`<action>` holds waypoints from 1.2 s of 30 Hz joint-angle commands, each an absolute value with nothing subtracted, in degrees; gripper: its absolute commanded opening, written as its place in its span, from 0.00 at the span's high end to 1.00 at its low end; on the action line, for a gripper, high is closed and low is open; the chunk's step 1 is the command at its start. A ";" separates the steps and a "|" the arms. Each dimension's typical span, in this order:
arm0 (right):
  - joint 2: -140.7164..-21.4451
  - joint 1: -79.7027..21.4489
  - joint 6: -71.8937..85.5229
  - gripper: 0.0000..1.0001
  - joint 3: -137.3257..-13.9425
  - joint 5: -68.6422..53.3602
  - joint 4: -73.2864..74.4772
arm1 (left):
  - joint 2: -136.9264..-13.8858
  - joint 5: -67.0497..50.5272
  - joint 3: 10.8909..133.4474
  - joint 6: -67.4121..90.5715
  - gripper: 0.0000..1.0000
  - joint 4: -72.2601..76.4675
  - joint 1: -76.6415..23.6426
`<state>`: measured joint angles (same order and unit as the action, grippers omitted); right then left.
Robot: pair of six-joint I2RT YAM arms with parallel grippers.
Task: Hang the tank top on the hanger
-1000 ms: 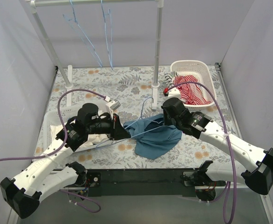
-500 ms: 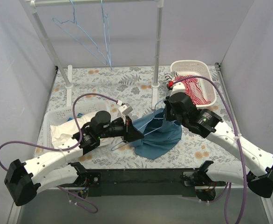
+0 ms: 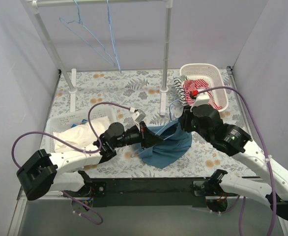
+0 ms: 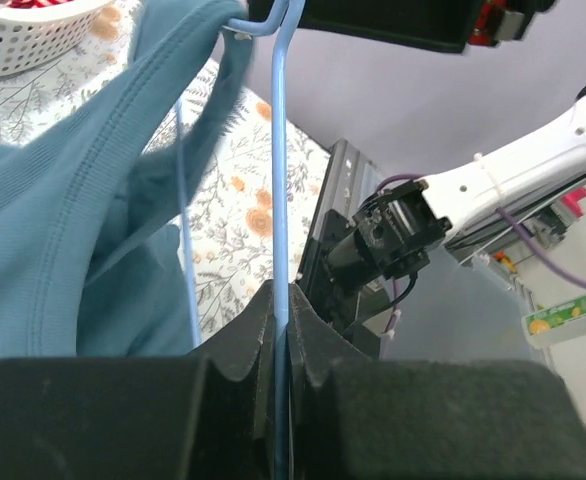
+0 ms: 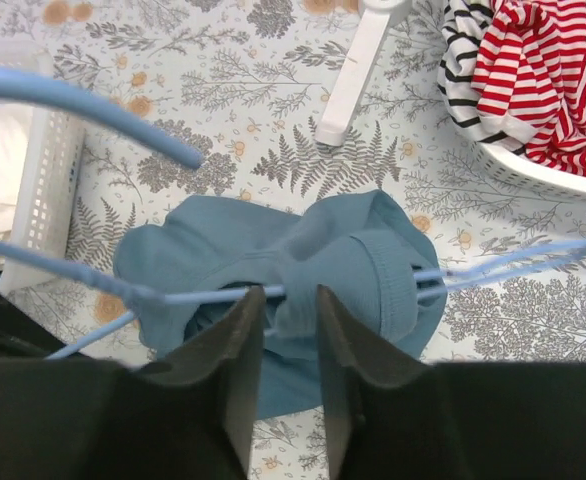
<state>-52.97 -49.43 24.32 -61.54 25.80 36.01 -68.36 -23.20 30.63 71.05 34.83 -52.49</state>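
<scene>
Left gripper (image 3: 153, 139) pinching hanger (image 4: 278, 150), right gripper (image 5: 290, 300) opening at tank top (image 3: 169, 148), rack post (image 3: 165, 73) close behind

The top camera sat high up behind both arms and looked down on the whole flowery table (image 3: 134, 86). The left wrist camera sat right behind the left gripper (image 4: 281, 300) and looked along the thin light-blue wire hanger (image 4: 280, 180) from very near. The right wrist camera sat over the right gripper (image 5: 290, 300) and looked almost straight down at the table. All three saw the plain teal-blue fabric tank top (image 3: 166, 145) and the white plastic basket (image 3: 199, 65).
</scene>
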 commanded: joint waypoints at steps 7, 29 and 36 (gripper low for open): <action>-40.26 -49.39 19.08 0.37 -54.14 16.01 23.04 | -72.33 -23.55 31.11 74.62 1.00 48.07 -52.73; -49.31 -49.48 11.78 0.76 -49.49 17.48 6.15 | -72.42 -24.79 35.06 76.46 1.00 40.61 -52.82; -48.34 -49.83 8.70 0.99 -48.78 23.99 6.94 | -68.57 -18.73 40.42 76.38 0.55 27.62 -52.74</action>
